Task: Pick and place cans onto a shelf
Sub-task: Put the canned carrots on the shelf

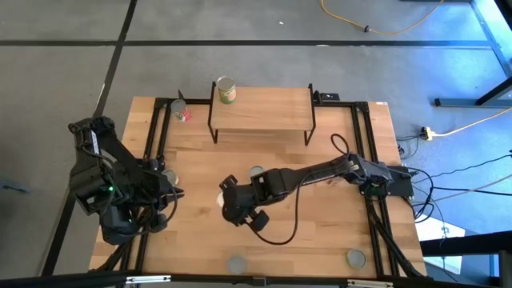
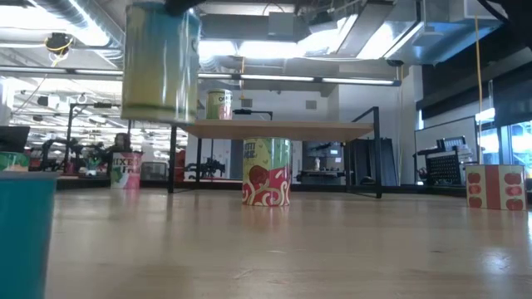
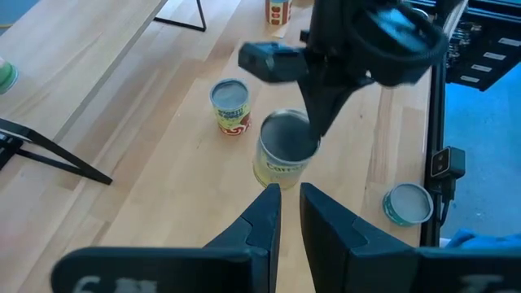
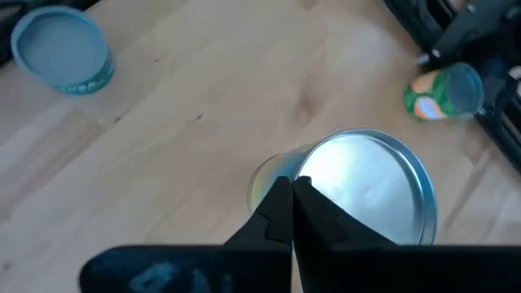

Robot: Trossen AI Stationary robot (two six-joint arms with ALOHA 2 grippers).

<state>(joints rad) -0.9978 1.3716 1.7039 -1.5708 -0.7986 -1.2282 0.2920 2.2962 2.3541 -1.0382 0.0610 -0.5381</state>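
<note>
My right gripper [image 1: 228, 202] is over the table's middle, shut on a yellow-green can [image 2: 160, 62] that hangs clear above the table. The can also shows in the left wrist view [image 3: 283, 155] and in the right wrist view [image 4: 366, 183]. The shelf [image 1: 260, 104] stands at the far edge with one green can [image 1: 226, 90] upright on its left end. A red and yellow can [image 1: 256, 172] stands on its base just beyond my right gripper. My left gripper [image 1: 174, 194] waits at the table's left edge, its fingers [image 3: 273, 207] nearly together and empty. My right gripper pinches the can at the edge of its silver top [image 4: 303, 181], with its two fingers close together on the rim. The fingers come from above, slanting down [image 3: 317, 130]. The can hangs below them, near upright and lifted clear of the table.
A green and red can [image 1: 182, 112] stands on the table left of the shelf. A green can [image 4: 444, 91] stands by my left arm. Two teal-topped cans [image 1: 236, 264] [image 1: 354, 258] stand near the front edge. Black frame rails run along both table sides.
</note>
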